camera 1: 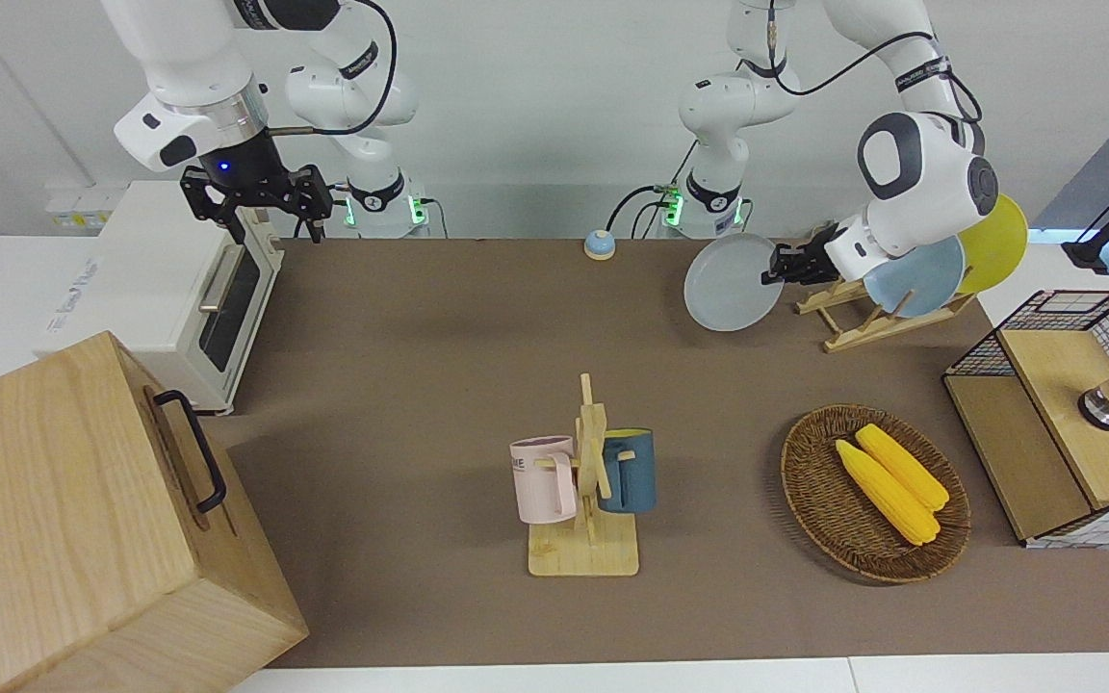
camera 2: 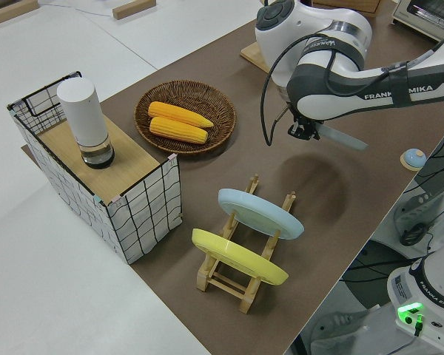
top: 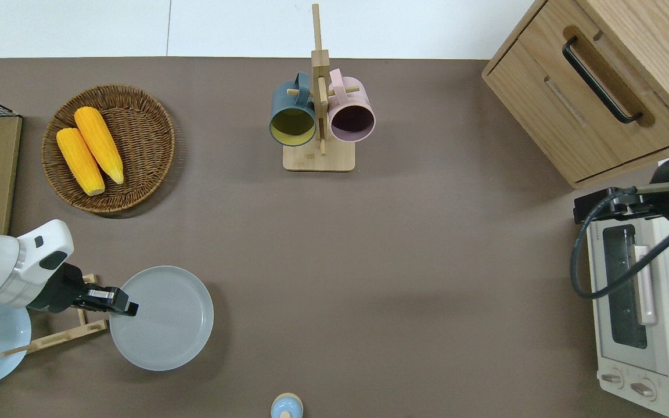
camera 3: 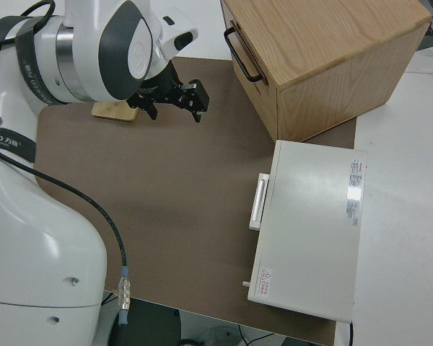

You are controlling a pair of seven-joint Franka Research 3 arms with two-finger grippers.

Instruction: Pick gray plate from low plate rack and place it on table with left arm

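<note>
My left gripper [camera 1: 772, 272] is shut on the rim of the gray plate [camera 1: 726, 286] and holds it in the air, steeply tilted. In the overhead view the left gripper [top: 130, 308] and the gray plate [top: 163, 318] are over bare table [top: 369, 261], just beside the low plate rack [top: 56, 339] toward the right arm's end. The rack [camera 1: 863, 327] holds a light blue plate [camera 1: 930, 279] and a yellow plate [camera 1: 1002, 241]. The left side view shows the plate [camera 2: 340, 138] clear of the rack [camera 2: 214, 277]. My right gripper [camera 1: 261, 207] is parked and open.
A mug stand [camera 1: 585, 500] with two mugs stands mid-table. A wicker basket [camera 1: 805, 481] with two corn cobs and a wire crate [camera 1: 1065, 414] are at the left arm's end. A toaster oven [camera 1: 179, 289] and a wooden cabinet [camera 1: 83, 520] are at the right arm's end. A small blue knob [camera 1: 599, 244] sits near the robots.
</note>
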